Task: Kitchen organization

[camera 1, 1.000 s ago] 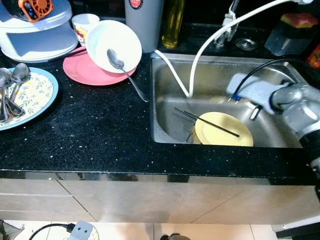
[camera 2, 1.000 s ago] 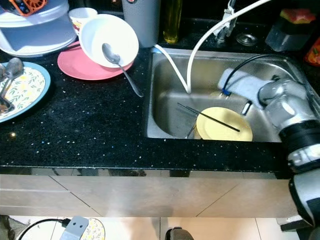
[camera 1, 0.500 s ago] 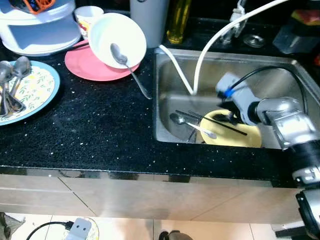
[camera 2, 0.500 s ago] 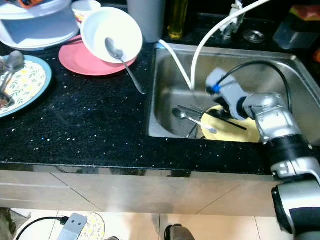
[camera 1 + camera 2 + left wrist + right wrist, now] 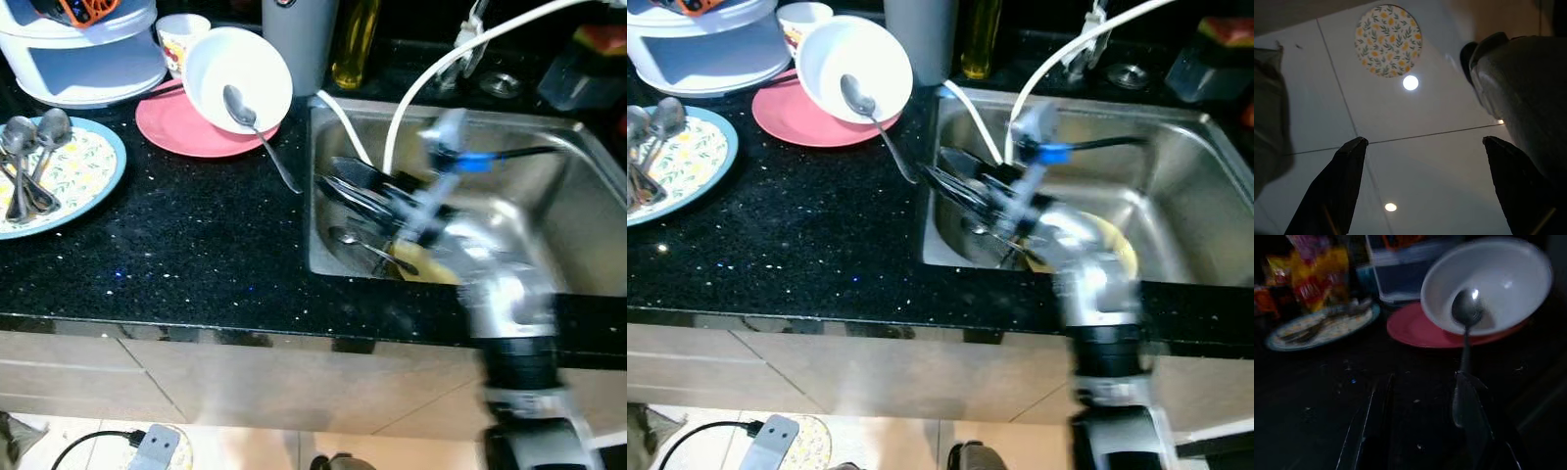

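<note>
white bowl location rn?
The white bowl sits tilted on the pink plate, counter left of the sink, a spoon in it.

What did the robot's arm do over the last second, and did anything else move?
The right claw swung out of the steel sink toward its left rim. A metal spoon now lies beside the yellow plate. The white bowl on the pink plate stayed put.
</note>
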Motion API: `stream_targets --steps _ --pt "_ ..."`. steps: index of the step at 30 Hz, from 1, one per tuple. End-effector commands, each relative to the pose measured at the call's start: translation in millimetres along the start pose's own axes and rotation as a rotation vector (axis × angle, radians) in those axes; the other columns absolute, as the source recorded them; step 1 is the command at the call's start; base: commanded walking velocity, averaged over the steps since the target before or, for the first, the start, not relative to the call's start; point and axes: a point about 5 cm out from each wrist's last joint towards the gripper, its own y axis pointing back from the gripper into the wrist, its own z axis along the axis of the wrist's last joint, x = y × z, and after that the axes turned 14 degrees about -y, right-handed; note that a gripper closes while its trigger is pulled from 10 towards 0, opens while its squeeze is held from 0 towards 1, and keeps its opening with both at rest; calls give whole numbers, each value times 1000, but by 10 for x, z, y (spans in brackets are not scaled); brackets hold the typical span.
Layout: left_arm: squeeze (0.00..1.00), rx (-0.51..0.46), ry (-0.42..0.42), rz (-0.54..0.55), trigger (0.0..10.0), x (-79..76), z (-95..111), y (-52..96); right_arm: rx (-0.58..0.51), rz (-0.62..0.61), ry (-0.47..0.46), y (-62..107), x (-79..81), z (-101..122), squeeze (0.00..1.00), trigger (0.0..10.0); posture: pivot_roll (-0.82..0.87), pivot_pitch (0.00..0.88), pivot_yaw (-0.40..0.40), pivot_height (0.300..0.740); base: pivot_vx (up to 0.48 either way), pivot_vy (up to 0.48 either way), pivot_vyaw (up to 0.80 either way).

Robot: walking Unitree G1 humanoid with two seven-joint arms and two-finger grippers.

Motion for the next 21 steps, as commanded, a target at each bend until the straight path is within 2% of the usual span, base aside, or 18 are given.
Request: stream_targets --steps 1,2,3,4,5,7,8,12,16,18,21 --pt "0 29 -2 -103 10000 -270 -78 -5 -1 -73 28 -6 -49 -21 0 10000 29 138 -75 740 0 0 719" --pt "0 29 -2 -103 10000 -270 -78 -5 -1 -73 28 -6 -49 -21 0 10000 29 138 -75 740 0 0 719" --pt "0 26 -2 -102 10000 -263 -61 -8 -2 -135 57 -36 -94 -18 0 10000 36 135 -74 740 0 0 719" --pt "0 23 -2 -101 10000 -259 -50 -9 8 -204 125 -69 -162 6 0 10000 42 134 -75 740 0 0 719" --pt "0 23 -2 -101 10000 -259 -50 -9 8 -204 125 -69 -162 6 0 10000 42 134 -75 740 0 0 719" --pt "0 22 -1 -100 10000 -255 -44 -11 9 -271 185 -88 -229 32 0 10000 49 130 -76 740 0 0 722" --pt "0 22 -1 -100 10000 -255 -44 -11 9 -271 185 -88 -229 32 0 10000 49 130 -76 740 0 0 725" --pt "0 20 4 -96 10000 -246 -38 -11 -25 -406 269 -89 -385 155 0 10000 68 124 -85 740 0 0 739" --pt "0 22 8 -91 10000 -231 -47 -9 -66 -486 301 -95 -449 238 0 10000 74 119 -87 740 0 0 736" --pt "0 24 9 -90 10000 -225 -55 -8 -90 -561 323 -100 -506 279 0 10000 75 118 -89 740 0 0 0" --pt "0 25 10 -89 10000 -230 -57 -8 -88 -600 367 -124 -524 297 0 10000 77 113 -93 740 0 0 0"
